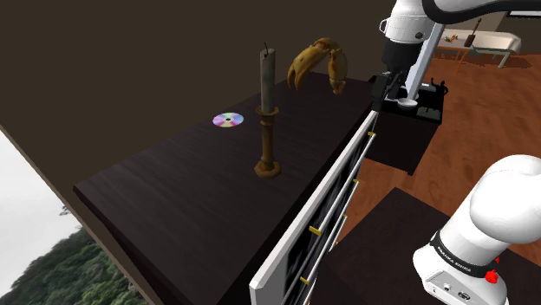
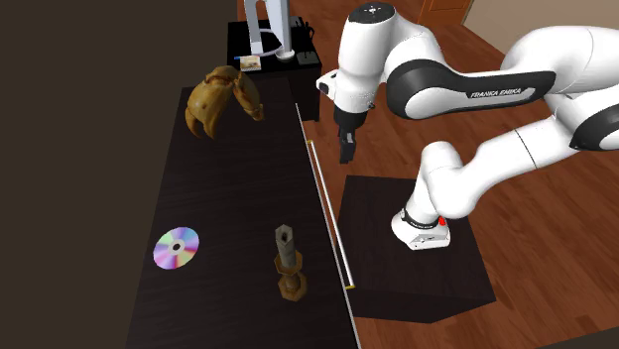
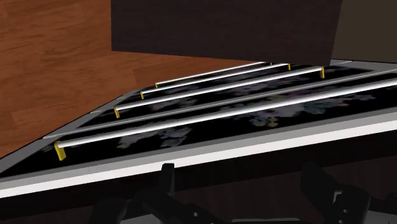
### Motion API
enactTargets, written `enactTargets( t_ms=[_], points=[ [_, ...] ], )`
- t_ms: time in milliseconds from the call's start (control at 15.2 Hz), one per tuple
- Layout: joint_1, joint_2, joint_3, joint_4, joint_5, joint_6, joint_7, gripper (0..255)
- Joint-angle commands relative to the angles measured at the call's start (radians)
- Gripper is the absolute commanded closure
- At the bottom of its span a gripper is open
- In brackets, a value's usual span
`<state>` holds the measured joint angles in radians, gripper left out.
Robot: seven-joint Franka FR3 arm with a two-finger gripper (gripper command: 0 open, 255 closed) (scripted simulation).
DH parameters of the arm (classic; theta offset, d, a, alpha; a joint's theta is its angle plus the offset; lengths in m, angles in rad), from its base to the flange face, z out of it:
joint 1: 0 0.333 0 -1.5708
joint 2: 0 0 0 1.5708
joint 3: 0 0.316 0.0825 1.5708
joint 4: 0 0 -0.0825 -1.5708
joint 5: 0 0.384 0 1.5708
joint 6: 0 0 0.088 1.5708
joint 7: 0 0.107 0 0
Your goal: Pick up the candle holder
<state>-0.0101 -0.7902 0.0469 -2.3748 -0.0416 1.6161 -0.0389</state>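
The candle holder (image 1: 268, 143) is a slim brown stick with a round foot and a grey candle in it. It stands upright in the middle of the dark dresser top (image 1: 173, 208). From above in the second exterior view the candle holder (image 2: 290, 266) stands near the dresser's front edge. My black gripper (image 2: 347, 147) hangs off that front edge over the wooden floor, well away from the holder. In the shoulder view the gripper (image 1: 387, 92) is at the dresser's far corner. The wrist view shows the fingers (image 3: 167, 175) apart, with nothing between them, facing the drawer fronts.
A shiny disc (image 1: 228, 120) lies behind the holder. A brown claw-shaped ornament (image 1: 319, 64) stands at the dresser's far end. White-framed drawer fronts with silver handles (image 3: 210, 114) line the front. A low black table (image 1: 407, 121) stands past the dresser; the stand (image 2: 417, 248) is nearby.
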Motion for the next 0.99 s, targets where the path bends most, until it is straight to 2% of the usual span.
enactTargets(
  t_ms=[0, 462, 924],
  points=[
    [0.000, 0.000, 0.000, 0.000, 0.000, 0.000, 0.000, 0],
    [0.045, 0.050, 0.150, 0.072, 0.067, 0.072, 0.154, 0],
    [0.060, 0.139, 0.305, 0.188, 0.087, 0.140, 0.309, 0]
  ],
)
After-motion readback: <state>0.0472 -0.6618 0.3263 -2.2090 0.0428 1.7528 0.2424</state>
